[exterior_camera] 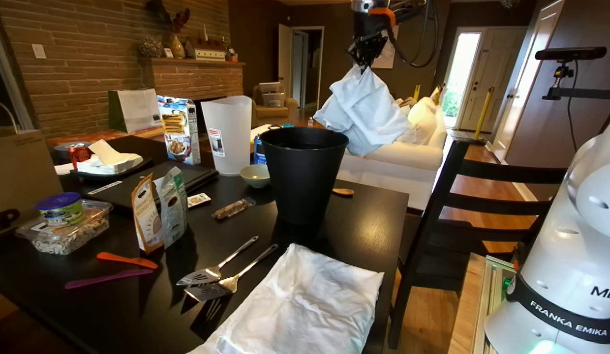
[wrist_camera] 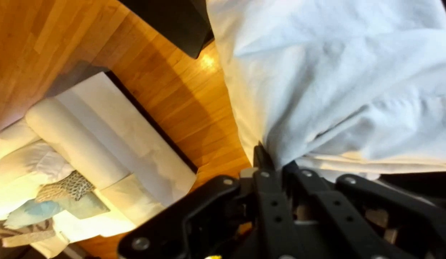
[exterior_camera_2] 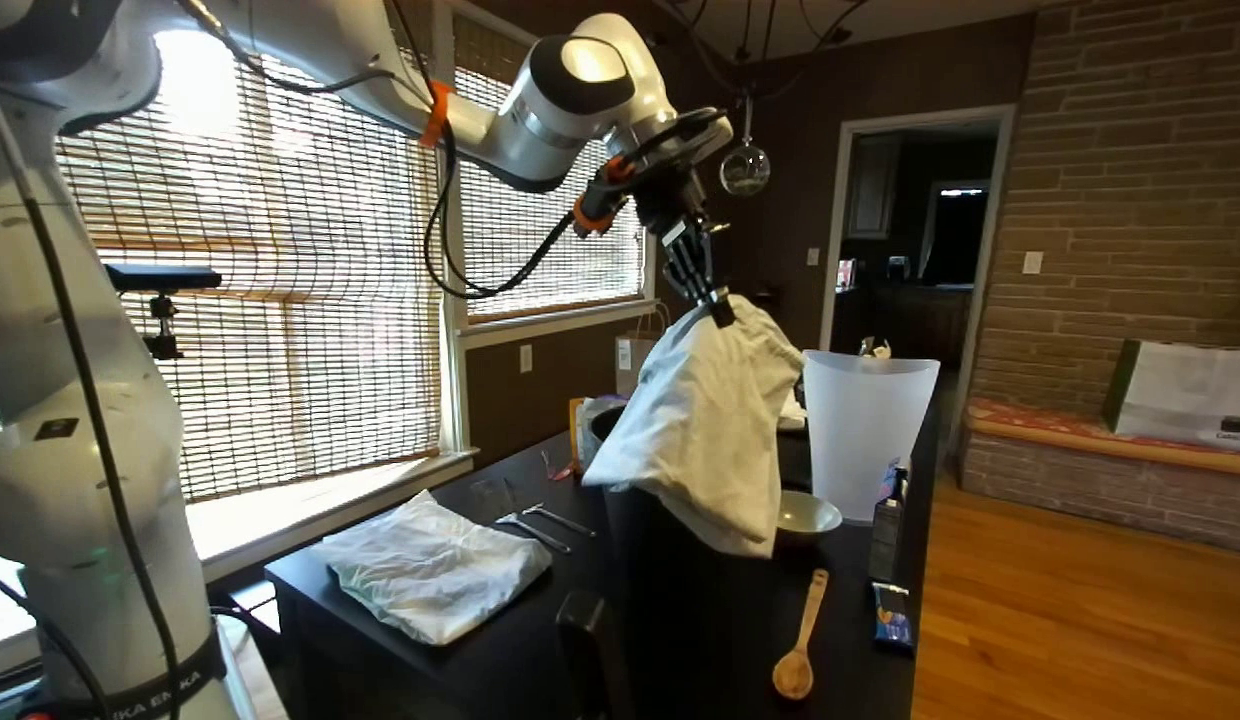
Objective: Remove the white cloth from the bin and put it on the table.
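Note:
My gripper is high up, shut on a bunched edge of the white cloth. The cloth hangs limp and folded from the fingertips, clear of the bin's opening. The black bin stands upright on the dark table. Seen in an exterior view, the cloth drapes in front of the bin and hides most of it. In the wrist view the cloth spreads out from between the gripper's fingers and fills the upper right. The bin's inside is mostly hidden.
A crinkled white sheet lies along the table's near end, beside two metal spatulas. Around the bin are a translucent jug, a bowl and a wooden spoon. A dark chair stands at the table's side.

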Motion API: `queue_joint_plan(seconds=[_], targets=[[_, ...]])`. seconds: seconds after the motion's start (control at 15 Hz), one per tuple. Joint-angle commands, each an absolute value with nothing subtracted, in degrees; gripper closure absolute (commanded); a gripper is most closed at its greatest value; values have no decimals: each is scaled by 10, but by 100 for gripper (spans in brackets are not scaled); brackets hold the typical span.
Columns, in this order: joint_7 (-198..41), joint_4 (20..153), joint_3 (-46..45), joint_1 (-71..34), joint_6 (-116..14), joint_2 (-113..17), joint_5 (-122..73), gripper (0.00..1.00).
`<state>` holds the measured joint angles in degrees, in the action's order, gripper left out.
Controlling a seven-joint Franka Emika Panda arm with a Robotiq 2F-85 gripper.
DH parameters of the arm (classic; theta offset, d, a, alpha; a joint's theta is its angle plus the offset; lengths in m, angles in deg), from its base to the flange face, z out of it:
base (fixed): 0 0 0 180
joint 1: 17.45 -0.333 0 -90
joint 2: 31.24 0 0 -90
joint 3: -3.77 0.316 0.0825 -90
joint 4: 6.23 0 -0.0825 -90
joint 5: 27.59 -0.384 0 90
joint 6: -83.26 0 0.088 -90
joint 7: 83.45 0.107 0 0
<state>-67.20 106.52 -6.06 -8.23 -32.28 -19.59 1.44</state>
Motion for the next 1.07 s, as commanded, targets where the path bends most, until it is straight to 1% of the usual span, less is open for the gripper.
queue_joint_plan(seconds=[0.0,0.47,0.8,1.0], targets=[[-732,1134,-66,-70,-293,-144,-34,98],[-774,1228,-62,-61,-260,-115,-19,98],[-756,1303,-55,-60,-279,-125,4,98],[-747,1350,-50,-60,-314,-131,22,98]])
